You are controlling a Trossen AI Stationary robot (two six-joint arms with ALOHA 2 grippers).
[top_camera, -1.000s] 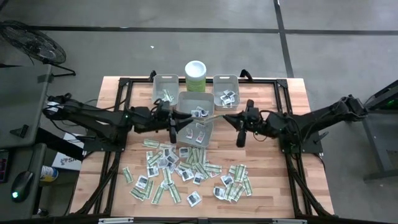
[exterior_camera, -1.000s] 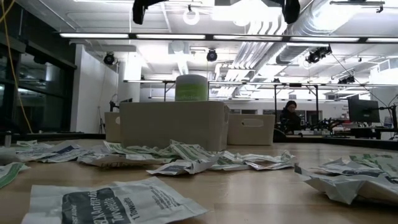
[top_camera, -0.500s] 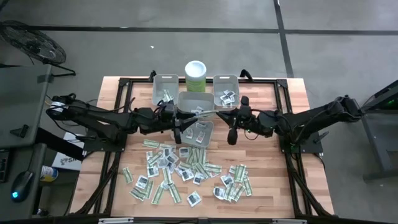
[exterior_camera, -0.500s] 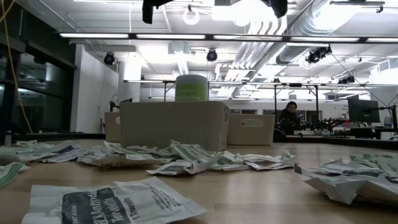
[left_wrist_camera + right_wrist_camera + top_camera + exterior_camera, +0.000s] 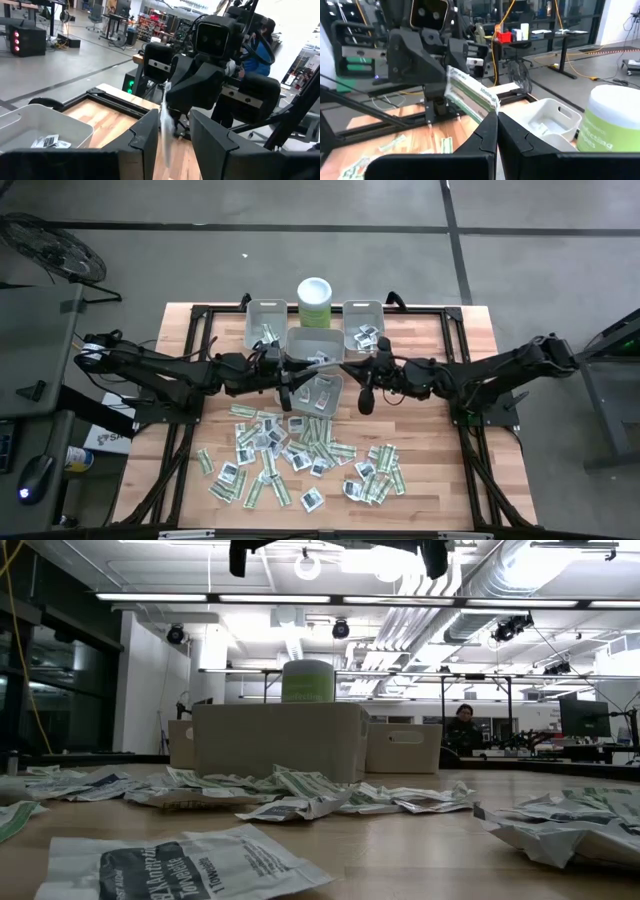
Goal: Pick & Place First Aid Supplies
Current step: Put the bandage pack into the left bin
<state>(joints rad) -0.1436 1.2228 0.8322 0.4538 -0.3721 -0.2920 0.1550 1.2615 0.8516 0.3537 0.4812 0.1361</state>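
Note:
A narrow pale green-white strip packet (image 5: 470, 95) hangs in the air above the middle grey bin (image 5: 315, 345), between my two grippers. My right gripper (image 5: 495, 120), coming from the table's right (image 5: 347, 368), is shut on one end of it. My left gripper (image 5: 175, 135), facing it from the table's left (image 5: 300, 370), is open. The strip (image 5: 165, 120) stands edge-on between its fingers, close to one finger. Many more strips and white squares (image 5: 300, 450) lie flat on the table's near half. My right gripper pinches the strip's nearer end (image 5: 490, 106) between its two shut fingers, coming level from the table's right, along the strip. The strip is lifted clear and reaches toward the left gripper. My left gripper has the strip's other end between its parted fingers; whether a finger (image 5: 147, 140) touches it, I cannot tell.
Two more grey bins (image 5: 265, 323) (image 5: 363, 325) holding a few packets flank the pale green white-lidded canister (image 5: 314, 302) at the far edge. A black frame rail (image 5: 200, 380) runs around the table. People sit at desks in the room beyond (image 5: 462, 730).
My right gripper has moved toward the table's left, closing on the left gripper above the middle bin. My left gripper has shifted slightly toward the right and then held still. The strip stays in the air between them.

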